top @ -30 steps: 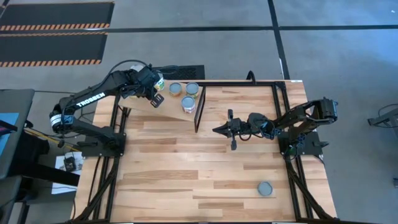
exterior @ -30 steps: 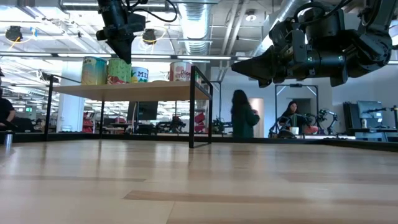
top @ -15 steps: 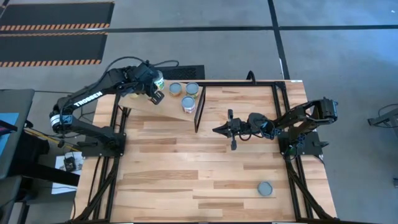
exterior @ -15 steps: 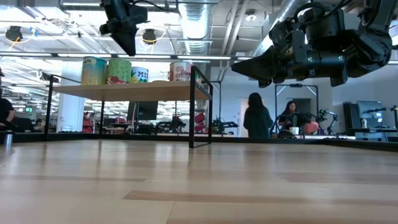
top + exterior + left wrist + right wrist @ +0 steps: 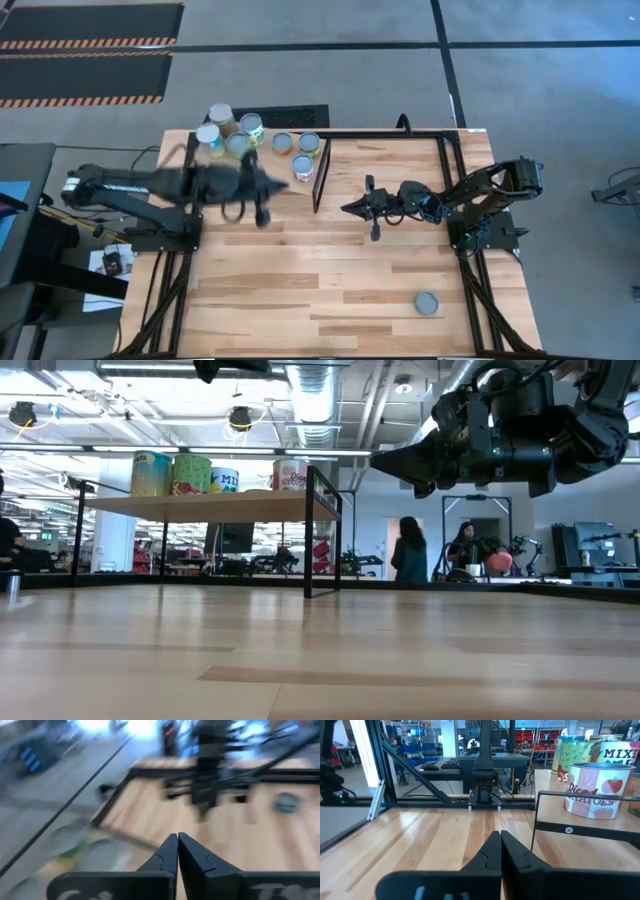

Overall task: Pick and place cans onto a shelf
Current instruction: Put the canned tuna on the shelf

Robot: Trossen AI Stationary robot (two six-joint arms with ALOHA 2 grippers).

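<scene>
Clearly, shelf (image 5: 580, 827) tins (image 5: 594, 789) read "MIXE" and "Diced"; both claws (image 5: 178, 840) (image 5: 500, 836) closed, empty.

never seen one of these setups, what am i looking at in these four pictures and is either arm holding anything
It is a robot with two dark arms at a wooden table. Each arm ends in a two-finger tool. One picture looks straight down from above, one looks level across the tabletop, and the other two come from cameras on each arm's wrist.

At the table's far left corner stands a small raised shelf carrying the cans; seven are visible from above. One more can sits alone on the table near the right front edge.

The left tool is shut and empty; that arm is blurred, reaching over the table just in front of the shelf. The right tool is also shut and empty, raised over the middle of the table and pointing toward the shelf.
</scene>
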